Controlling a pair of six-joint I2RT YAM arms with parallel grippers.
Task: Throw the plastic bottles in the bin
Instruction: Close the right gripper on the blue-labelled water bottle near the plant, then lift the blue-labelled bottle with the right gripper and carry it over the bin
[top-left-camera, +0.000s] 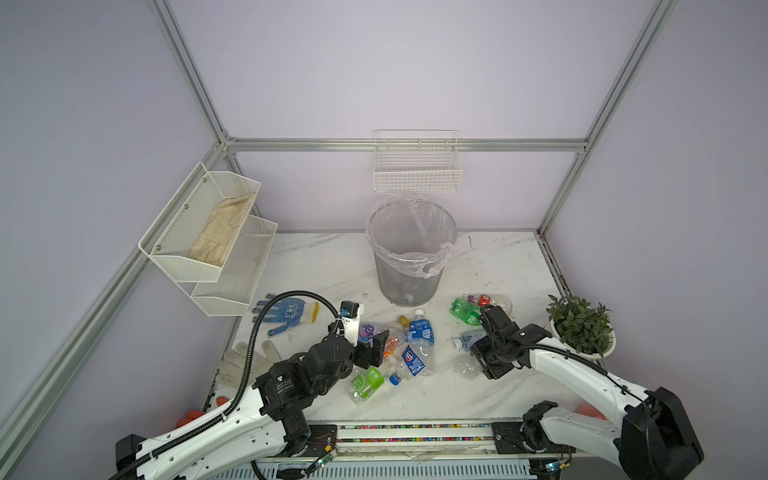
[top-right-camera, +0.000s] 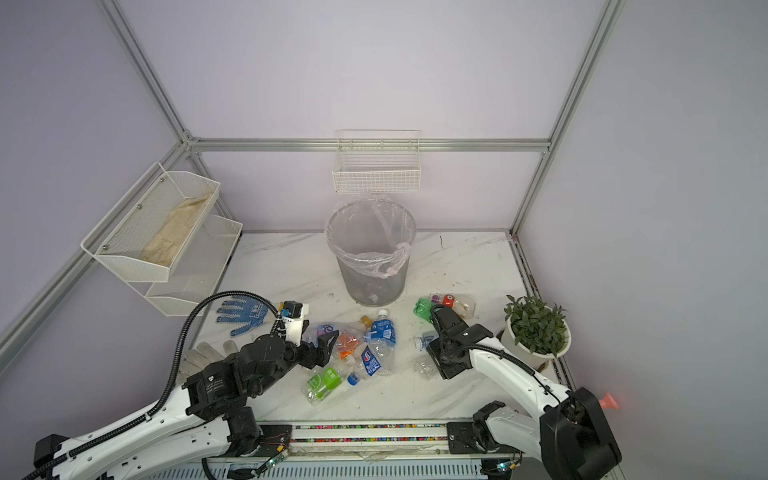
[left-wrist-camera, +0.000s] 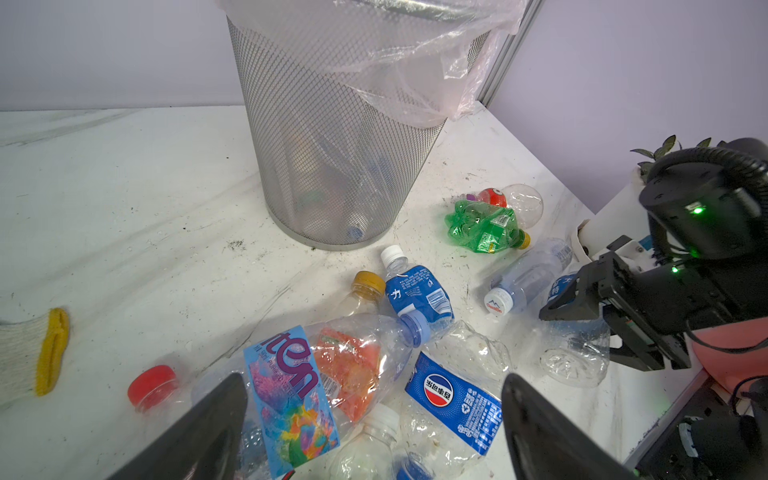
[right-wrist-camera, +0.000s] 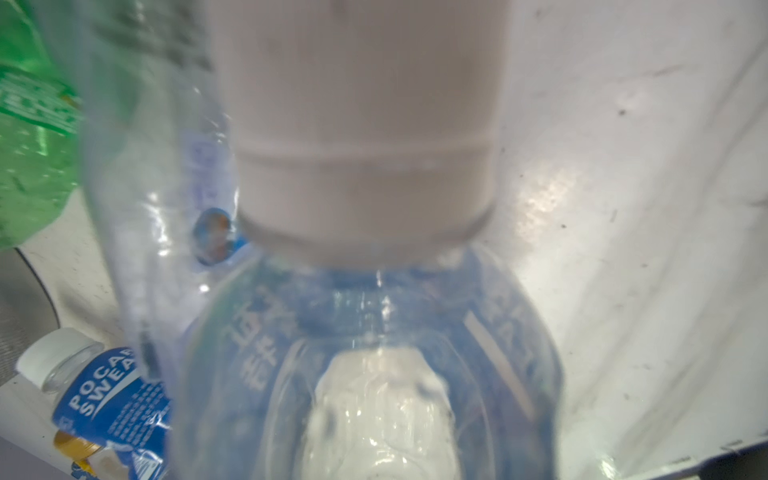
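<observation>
The bin (top-left-camera: 409, 249) (top-right-camera: 370, 249) (left-wrist-camera: 332, 166), grey mesh with a clear bag, stands at the back middle. Several plastic bottles lie in front of it, among them a Pocari one (top-left-camera: 420, 330) (right-wrist-camera: 108, 399), a Pepsi-labelled one (top-left-camera: 413, 361) (left-wrist-camera: 453, 399) and a crushed green one (top-left-camera: 465, 311) (left-wrist-camera: 482, 228). My left gripper (top-left-camera: 376, 347) (left-wrist-camera: 374, 419) hangs open over this pile, holding nothing. My right gripper (top-left-camera: 478, 359) (left-wrist-camera: 582, 332) has its jaws closed in on both sides of a clear blue-labelled bottle (left-wrist-camera: 575, 361) (right-wrist-camera: 374, 332), which fills the right wrist view.
A blue-dotted glove (top-left-camera: 286, 313) and a white glove (top-left-camera: 249, 357) lie at the left. A potted plant (top-left-camera: 579, 326) stands at the right edge. White wire baskets (top-left-camera: 417, 174) hang on the left wall (top-left-camera: 208, 232) and above the bin.
</observation>
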